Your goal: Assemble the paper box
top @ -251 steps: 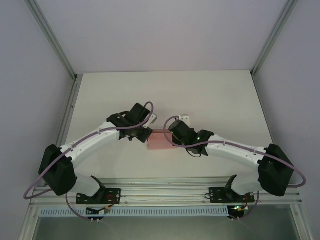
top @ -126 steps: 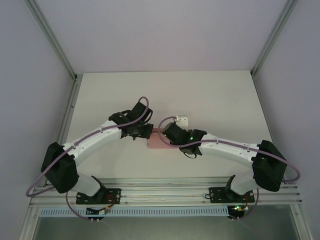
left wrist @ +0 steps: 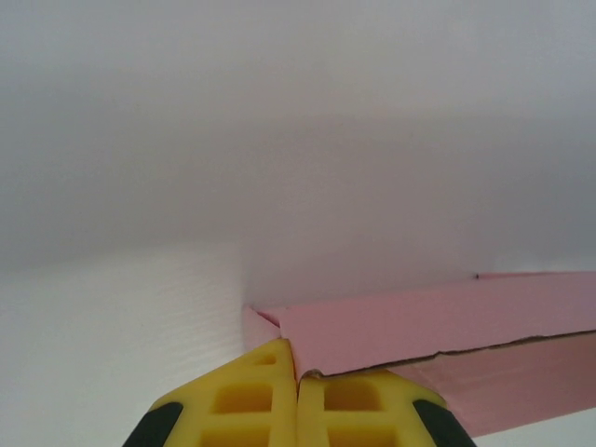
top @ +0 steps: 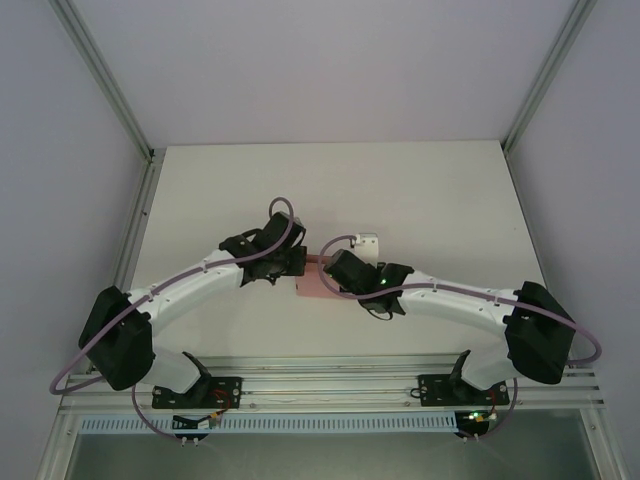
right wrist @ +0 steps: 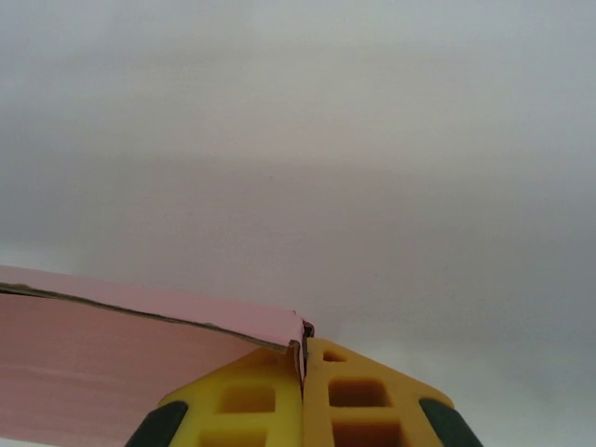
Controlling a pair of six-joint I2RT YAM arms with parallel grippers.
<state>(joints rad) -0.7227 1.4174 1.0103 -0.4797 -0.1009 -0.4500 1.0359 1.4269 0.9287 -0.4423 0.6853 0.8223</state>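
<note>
Change over the last second, top view: both pincers stay close to each other over the middle of the white table (top: 420, 190). The right pincer (top: 336, 272) barely moves and the left pincer (top: 296, 264) edges right. The pink paper box (top: 312, 288) sits between them in about the same spot as before, mid-table. Less pink shows than a second ago because they now cover a little more of it.

Grip state: both are clamped shut, with nothing but paper in the seam.
- Left wrist view: the yellow fingers (left wrist: 247, 400) meet on one corner of the box. The pink body runs off to the right, with a raw dark edge along one panel.
- Right wrist view: same at the opposite end. A panel corner is caught between the closed fingers and the body runs off to the left.

My read:
- The box is pinched at both ends by thin wall edges, and the ends stay about the same distance apart.
- That looks like squaring up the shell or seating a flap, not a first fold, since it already has folded panels. Probably late in the assembly.
- I can't tell whether it's lifted off the table or resting on it.
- Risk: the thin paper could buckle in the middle or tear at a pinch point if the squeeze continues.
</note>
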